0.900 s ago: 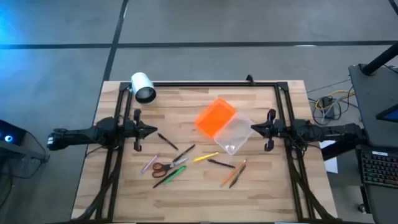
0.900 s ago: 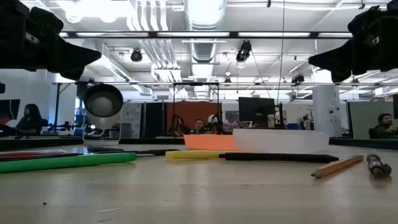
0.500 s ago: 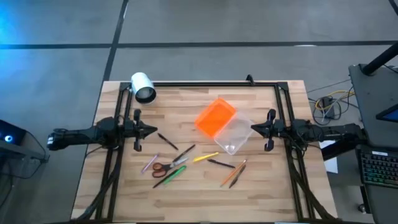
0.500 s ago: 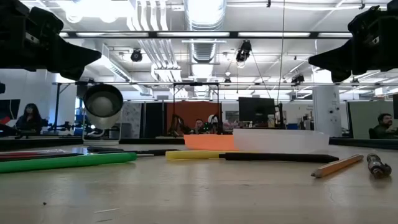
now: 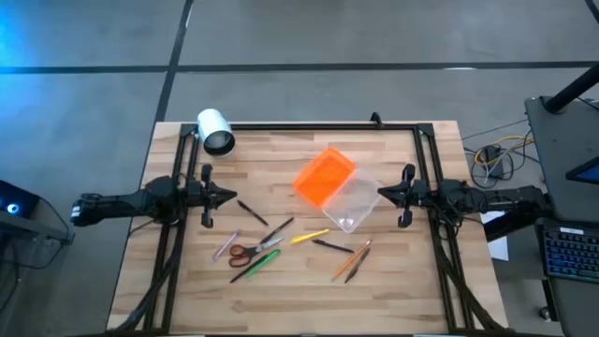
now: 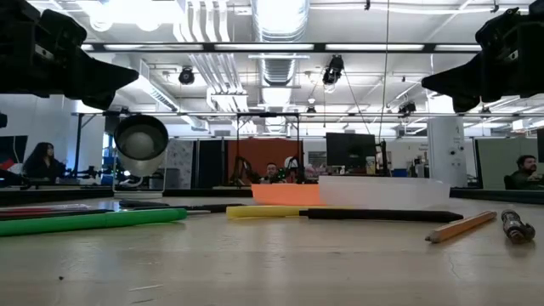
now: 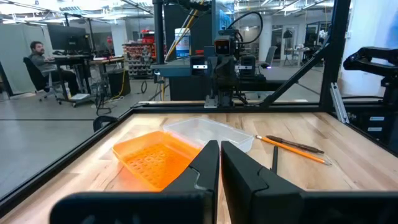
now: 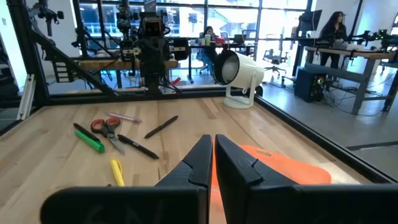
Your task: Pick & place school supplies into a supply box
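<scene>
Supplies (image 5: 281,245) mid-table, white cylinder at the back left edge.

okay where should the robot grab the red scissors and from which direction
Probably from straight above, closing across the blades or pivot of the scissors, which lie flat with handles toward the left gripper. A green marker lies close beside them, so the pivot leaves the fingers more room. The left arm is nearer.

Box: one clear box (image 5: 352,204) with one orange lid (image 5: 325,176)
Scissors: one pair (image 5: 245,251)
Pens, pencils, markers: about nine (image 5: 309,237)
White cylinder: one (image 5: 215,131)
</scene>
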Robot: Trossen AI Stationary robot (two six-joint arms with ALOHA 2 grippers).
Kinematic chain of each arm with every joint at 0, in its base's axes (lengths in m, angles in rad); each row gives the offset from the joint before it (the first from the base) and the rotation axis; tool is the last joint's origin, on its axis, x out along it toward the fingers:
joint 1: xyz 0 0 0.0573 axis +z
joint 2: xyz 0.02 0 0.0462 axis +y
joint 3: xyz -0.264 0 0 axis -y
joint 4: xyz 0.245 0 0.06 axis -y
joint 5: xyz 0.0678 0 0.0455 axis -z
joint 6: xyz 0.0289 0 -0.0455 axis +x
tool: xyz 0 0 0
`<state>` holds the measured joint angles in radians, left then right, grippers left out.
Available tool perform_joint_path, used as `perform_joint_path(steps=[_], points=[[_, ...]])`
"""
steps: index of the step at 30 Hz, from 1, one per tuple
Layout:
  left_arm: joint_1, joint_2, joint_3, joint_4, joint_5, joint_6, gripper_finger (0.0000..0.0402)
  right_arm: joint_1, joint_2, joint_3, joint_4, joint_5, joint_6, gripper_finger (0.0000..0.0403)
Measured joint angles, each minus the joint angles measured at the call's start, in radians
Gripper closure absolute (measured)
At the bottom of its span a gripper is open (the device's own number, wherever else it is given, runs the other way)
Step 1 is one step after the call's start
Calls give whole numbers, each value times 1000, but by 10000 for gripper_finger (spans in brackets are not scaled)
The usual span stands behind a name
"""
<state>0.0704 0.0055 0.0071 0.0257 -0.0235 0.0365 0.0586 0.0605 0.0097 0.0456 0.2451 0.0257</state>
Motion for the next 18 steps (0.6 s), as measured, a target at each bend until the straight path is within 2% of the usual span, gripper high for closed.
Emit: perform_joint_path(steps=[10,13,14,16,18], points=[[0,0,0,0,0,0,400,0,0,0,1,1,-2,390],[0,0,0,0,0,0,400,-1,10,0,39,129,50,390],[0,0,0,0,0,0,400,-2,12,0,40,175,173,390],[0,0,0,0,0,0,400,-2,13,0,39,203,535,390],[0,0,0,0,0,0,400,-3,22,0,31,151,833,390]])
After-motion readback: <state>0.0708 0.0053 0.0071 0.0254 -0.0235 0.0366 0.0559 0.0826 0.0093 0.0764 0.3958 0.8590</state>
